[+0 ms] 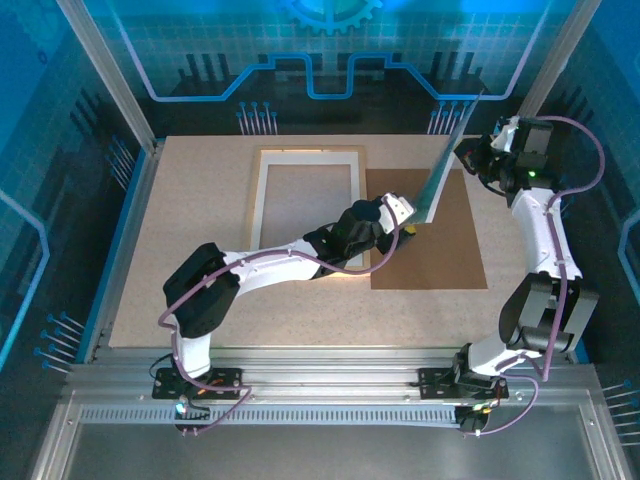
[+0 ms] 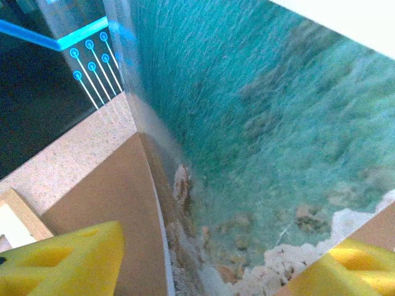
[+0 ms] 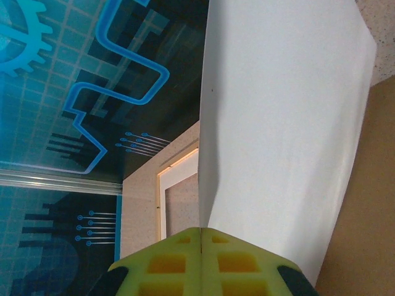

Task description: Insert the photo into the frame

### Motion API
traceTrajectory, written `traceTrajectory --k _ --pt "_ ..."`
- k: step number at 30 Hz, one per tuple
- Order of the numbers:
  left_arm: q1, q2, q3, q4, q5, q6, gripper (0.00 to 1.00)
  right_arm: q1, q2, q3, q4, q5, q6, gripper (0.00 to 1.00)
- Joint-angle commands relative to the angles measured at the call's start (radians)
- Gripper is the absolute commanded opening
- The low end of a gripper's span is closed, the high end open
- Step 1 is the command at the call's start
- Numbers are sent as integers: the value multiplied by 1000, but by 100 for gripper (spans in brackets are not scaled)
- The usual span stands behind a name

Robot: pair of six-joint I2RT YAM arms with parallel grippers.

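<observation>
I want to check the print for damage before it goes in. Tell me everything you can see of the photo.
The photo is a thin paper print: turquoise sea and pale rocks on its face, plain white on its back. It stands steeply on edge, slightly bowed, over the brown board, right of the wooden frame. The right gripper is shut on one edge; the left gripper stands open at its lower end. No tear shows.

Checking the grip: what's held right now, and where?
The right gripper pinches the photo by one edge, standing it upright; the left gripper sits open around its lower end.
</observation>
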Motion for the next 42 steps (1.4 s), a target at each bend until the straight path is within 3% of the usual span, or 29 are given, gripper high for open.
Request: traceTrajectory --k 1,9,16,24,30,36,42 --pt "-4 -7 18 22 41 -8 62 12 -29 -16 29 -21 0 0" --pt "-17 -11 9 41 72 -25 47 19 -40 -15 29 -20 5 2" --pt "-22 -24 16 17 83 -37 18 18 -53 -3 30 -20 12 21" --pt "-9 -63 48 -60 32 -121 1 15 -50 78 5 -22 0 46" --pt "70 -142 70 -156 20 -289 0 4 -82 88 21 -13 1 48" --pt "154 -217 37 -153 37 -498 0 6 -131 -10 152 -67 58 48" --pt "244 -242 7 -182 52 -767 0 46 -167 -57 166 -75 22 47"
